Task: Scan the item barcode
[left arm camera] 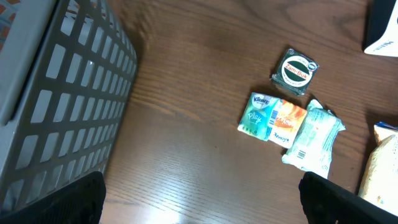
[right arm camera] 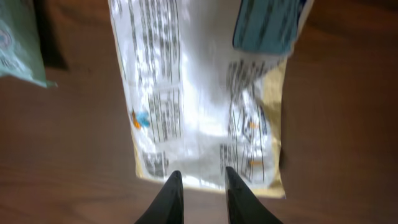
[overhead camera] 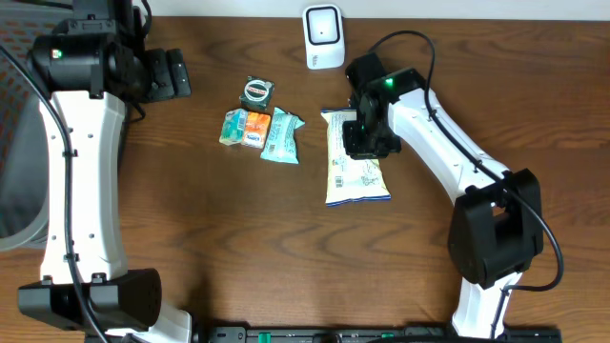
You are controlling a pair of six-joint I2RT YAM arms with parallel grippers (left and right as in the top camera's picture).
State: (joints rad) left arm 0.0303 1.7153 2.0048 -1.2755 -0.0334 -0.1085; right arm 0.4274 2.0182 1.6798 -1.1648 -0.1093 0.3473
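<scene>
At table right-of-centre, the bag (overhead camera: 355,176) lies flat and print-up, long axis 12 to 6 (clock per overhead view, 12 = far edge).

Right gripper (right arm camera: 200,186) sits over the bag's middle with its fingers a narrow gap apart. Can't tell if it's pinching the bag or just resting above it.

Left gripper (left arm camera: 202,202) is spread wide with nothing in it, parked well apart at 10 o'clock next to the basket (left arm camera: 62,93).

Risks as I see them:
- Thin grip on glossy film could let the bag slip out or swing on lift.
- Floppy bag may fold, hiding or creasing the barcode. I can't find the code in the blurred print, so the face shown to the scanner (overhead camera: 323,36) may be wrong.
- Teal pack (overhead camera: 281,135) is just beside the bag at 9 o'clock, so a sideways drag would shove it.
- Scanner stands near, at 11 o'clock, close to the far table edge. An overshoot could knock it.

Room: open wood at 6 o'clock and between bag and scanner. The 3 o'clock side is taken by the right arm itself.
</scene>
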